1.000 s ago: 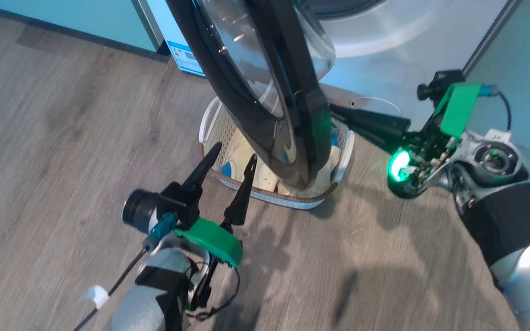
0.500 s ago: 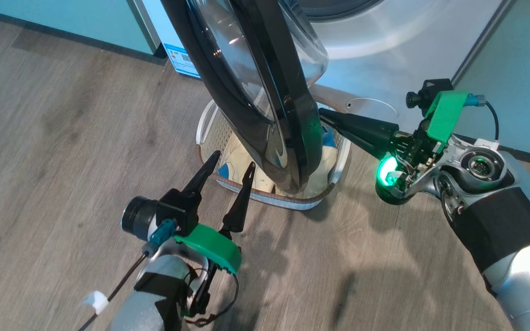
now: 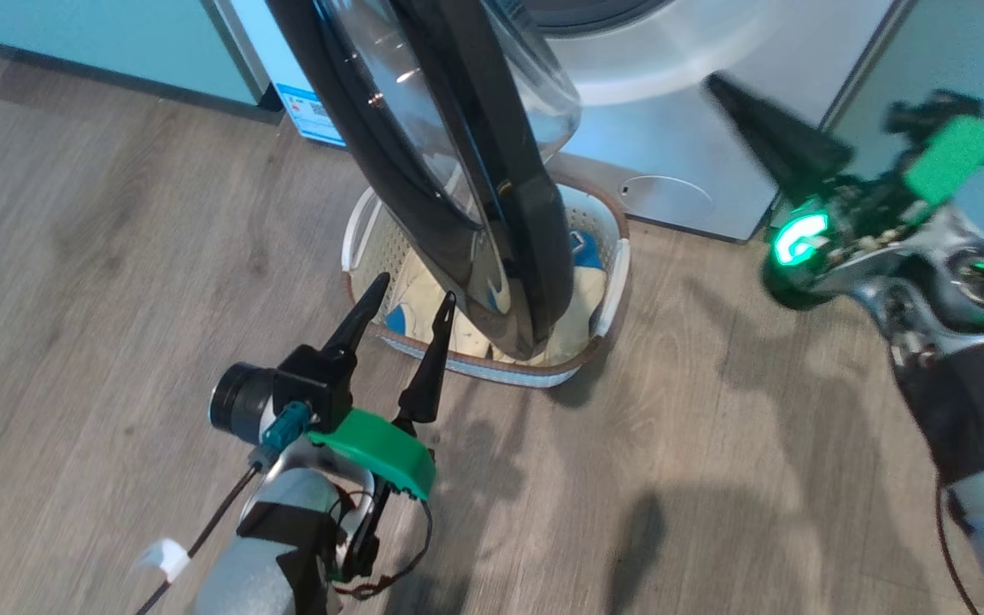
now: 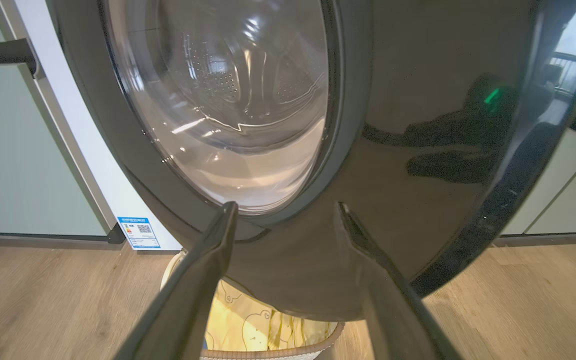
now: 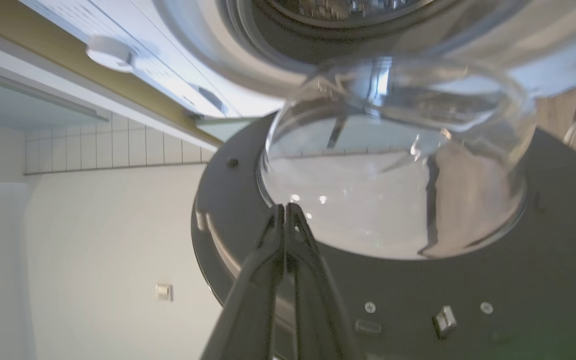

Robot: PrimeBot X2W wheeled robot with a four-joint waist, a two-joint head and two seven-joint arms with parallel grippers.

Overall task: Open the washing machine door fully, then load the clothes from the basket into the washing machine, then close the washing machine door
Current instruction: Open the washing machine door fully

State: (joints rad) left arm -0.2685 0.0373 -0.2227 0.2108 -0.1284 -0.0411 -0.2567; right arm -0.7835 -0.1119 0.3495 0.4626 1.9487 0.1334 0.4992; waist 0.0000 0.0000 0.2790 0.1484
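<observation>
Door: the washing machine door (image 3: pixel 535 256) stands swung out from the washing machine (image 3: pixel 688 128) and is seen edge-on in the head view. Its upper part is cut off by the frame. It hangs directly above the basket (image 3: pixel 500 373) and hides the middle of the basket's interior.

Basket: sits on the wooden floor (image 3: pixel 116 256), just in front of the washer. The clothes (image 3: pixel 582 312) lie inside it, pale yellow with blue patches, visible on either side of the door's lower edge. The number of garments cannot be counted.

Left end effector (image 3: pixel 415 288): fingers spread apart, nothing between them. The tips line up with the basket's near-left corner, close beside the door's outer face. Whether they touch the rim cannot be told. In the left wrist view the fingers frame the door's lower rim, with the yellow fabric below. The glossy black rim reflects dark shapes and a green light.

Right end effector (image 3: pixel 717 83): blurred in the head view. Fingers pressed together, holding nothing. It is held high to the right of the door and apart from it, in front of the washer's white panel. In the right wrist view the joined tips point at the door's inner face, at the base of the glass bowl (image 5: pixel 393 175).

Other: the energy sticker (image 3: pixel 308 111) is partly hidden behind the door. The service flap (image 3: pixel 667 190) is in plain view. Only a sliver of the drum opening shows at the top edge.
</observation>
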